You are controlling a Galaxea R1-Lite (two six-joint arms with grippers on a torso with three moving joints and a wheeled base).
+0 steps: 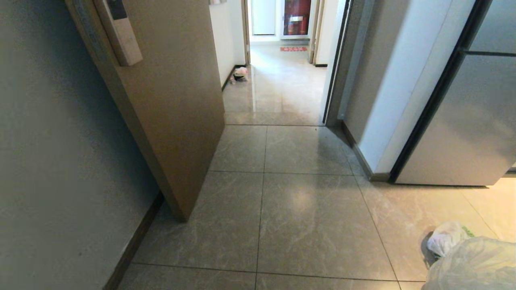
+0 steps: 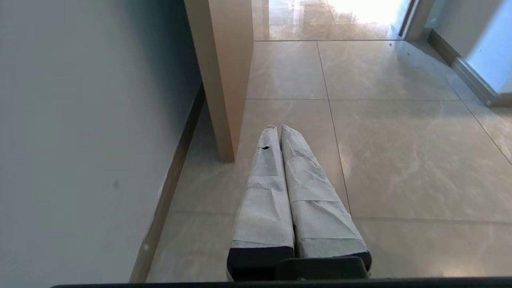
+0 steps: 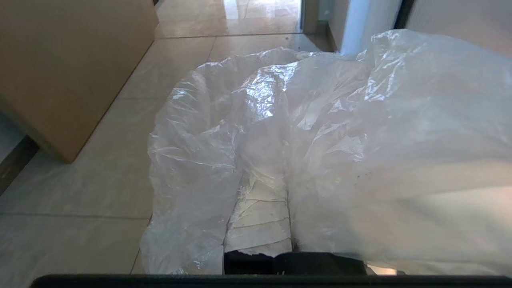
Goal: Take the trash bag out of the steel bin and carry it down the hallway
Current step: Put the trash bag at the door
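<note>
Crinkled and see-through, the trash bag (image 3: 320,132) billows right in front of the right wrist camera, and in the head view it fills the 5 o'clock corner. Its plastic is bunched over the right gripper (image 3: 260,188), whose taped fingers (image 3: 260,220) are pressed together with the film pinched between them. Glossy marbled floor tiles (image 1: 314,217) spread ahead toward the hallway (image 1: 282,84) at 12 o'clock, seen through an open doorway. A tan door (image 1: 173,104) stands ajar at 10 o'clock, its edge toward the camera. At 3 o'clock stands a grey panel (image 1: 467,133). The left gripper (image 2: 279,129) hangs above the tiles near the door's foot, fingers touching and holding nothing. A small white bag with green print (image 1: 445,237) lies on the tiles just beside the trash bag. Far down the hallway, a small pinkish bundle (image 1: 240,74) sits against the wall.
</note>
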